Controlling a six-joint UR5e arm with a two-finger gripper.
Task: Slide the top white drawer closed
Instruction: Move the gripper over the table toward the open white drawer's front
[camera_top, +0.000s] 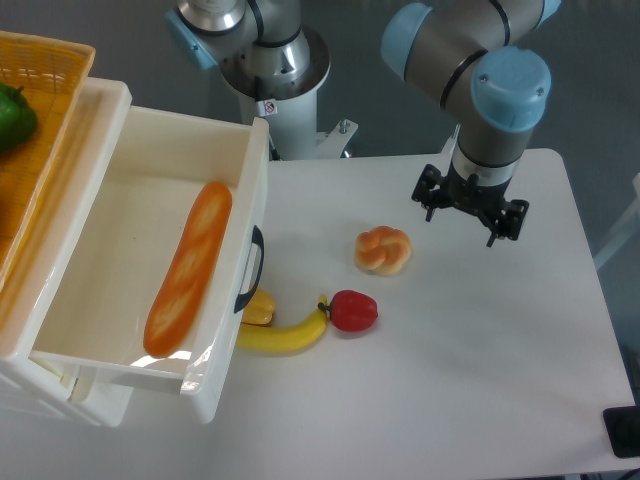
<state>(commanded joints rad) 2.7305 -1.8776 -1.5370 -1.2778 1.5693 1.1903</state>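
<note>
The table (480, 400) is the landmark here. The top white drawer (140, 200) hangs pulled out over the table's left edge, with a long baguette (188, 268) lying inside and its black handle (250, 270) facing the tabletop. Over the table's far right side hovers the gripper (470, 213), fingers spread and holding nothing, I think, though it's seen from above. Just beside the handle sit a banana (285, 335), a red pepper (352, 310) and a bread roll (384, 250).
</note>
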